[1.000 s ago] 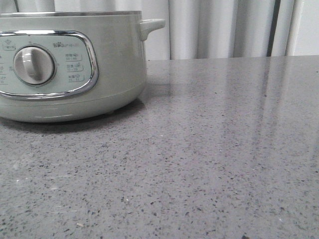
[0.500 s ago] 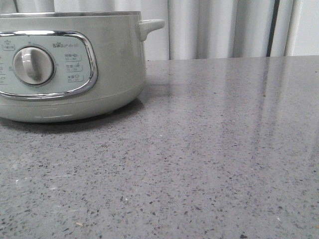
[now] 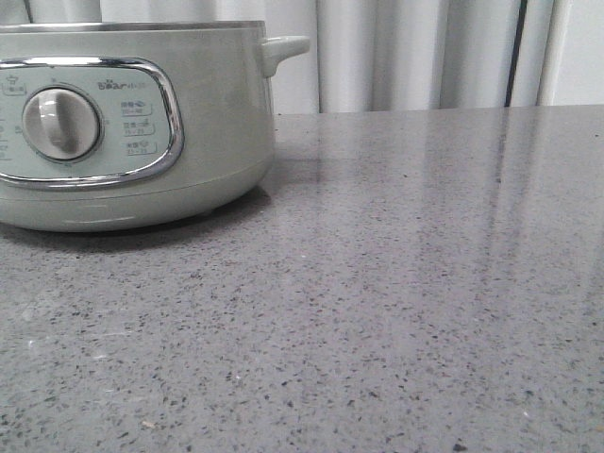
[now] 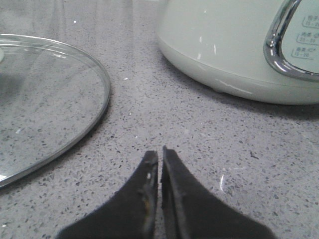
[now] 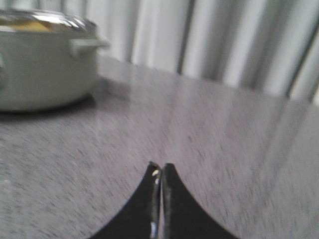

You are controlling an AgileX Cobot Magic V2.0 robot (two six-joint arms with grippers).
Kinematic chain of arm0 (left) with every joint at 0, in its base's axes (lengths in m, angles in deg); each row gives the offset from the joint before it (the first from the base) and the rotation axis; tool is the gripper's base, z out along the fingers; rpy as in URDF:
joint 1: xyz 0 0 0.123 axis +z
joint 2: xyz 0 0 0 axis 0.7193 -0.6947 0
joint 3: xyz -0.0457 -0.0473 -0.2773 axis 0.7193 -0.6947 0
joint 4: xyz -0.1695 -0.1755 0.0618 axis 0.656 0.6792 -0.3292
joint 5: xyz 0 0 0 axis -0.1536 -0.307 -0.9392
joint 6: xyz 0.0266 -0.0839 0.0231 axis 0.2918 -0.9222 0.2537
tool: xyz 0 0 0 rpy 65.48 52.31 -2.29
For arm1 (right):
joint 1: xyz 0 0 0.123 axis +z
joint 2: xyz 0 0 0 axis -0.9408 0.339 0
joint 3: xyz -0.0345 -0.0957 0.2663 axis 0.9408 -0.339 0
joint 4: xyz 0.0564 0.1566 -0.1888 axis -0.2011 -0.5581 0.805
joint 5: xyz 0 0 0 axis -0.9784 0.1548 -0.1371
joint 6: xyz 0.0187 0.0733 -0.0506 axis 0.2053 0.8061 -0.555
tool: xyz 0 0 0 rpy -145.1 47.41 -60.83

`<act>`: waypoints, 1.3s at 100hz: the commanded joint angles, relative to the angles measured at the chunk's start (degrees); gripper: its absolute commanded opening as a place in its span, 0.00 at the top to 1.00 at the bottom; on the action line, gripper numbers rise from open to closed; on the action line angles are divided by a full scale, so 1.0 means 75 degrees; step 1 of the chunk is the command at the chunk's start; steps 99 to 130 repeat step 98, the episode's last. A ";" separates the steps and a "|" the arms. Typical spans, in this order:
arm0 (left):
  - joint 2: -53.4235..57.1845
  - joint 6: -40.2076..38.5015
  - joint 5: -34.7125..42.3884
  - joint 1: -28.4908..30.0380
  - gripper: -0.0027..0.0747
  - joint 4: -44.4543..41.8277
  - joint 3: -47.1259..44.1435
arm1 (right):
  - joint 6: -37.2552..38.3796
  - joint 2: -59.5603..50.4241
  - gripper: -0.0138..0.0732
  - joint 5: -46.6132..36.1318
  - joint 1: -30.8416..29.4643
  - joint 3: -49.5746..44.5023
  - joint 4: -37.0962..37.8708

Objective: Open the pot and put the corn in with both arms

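The pale grey-green pot (image 3: pixel 217 123) stands at the table's far left, its dial and chrome-framed panel facing me and no lid on it. It also shows in the left wrist view (image 4: pixel 224 45) and the right wrist view (image 5: pixel 40 64). A blurred yellow patch (image 5: pixel 31 25) shows at its open top; I cannot tell if it is the corn. My left gripper (image 4: pixel 160 152) is shut and empty, low over the table in front of the pot. My right gripper (image 5: pixel 160 167) is shut and empty, away from the pot's handle side. Neither gripper shows in the front view.
A round glass lid (image 4: pixel 45 99) lies flat on the grey speckled table (image 3: pixel 425 283), beside the pot and close to my left gripper. White curtains (image 3: pixel 415 57) hang behind the table's far edge.
In the front view the pot sits very slightly further left than one second ago. So do the curtains and the table's specks.
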 commanded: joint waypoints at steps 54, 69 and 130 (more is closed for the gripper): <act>0.0221 -0.0070 0.0237 -0.0061 0.99 0.0078 -0.0209 | 0.0003 -0.0162 0.91 0.0150 -0.1558 -0.1169 -0.0207; 0.0221 -0.0070 0.0237 -0.0061 0.99 0.0078 -0.0209 | 0.0003 -0.0162 0.91 0.0122 -0.1558 -0.1169 -0.0207; 0.0221 -0.0070 0.0237 -0.0061 0.99 0.0078 -0.0209 | 0.0003 -0.0162 0.91 0.0128 -0.1558 -0.1169 -0.0207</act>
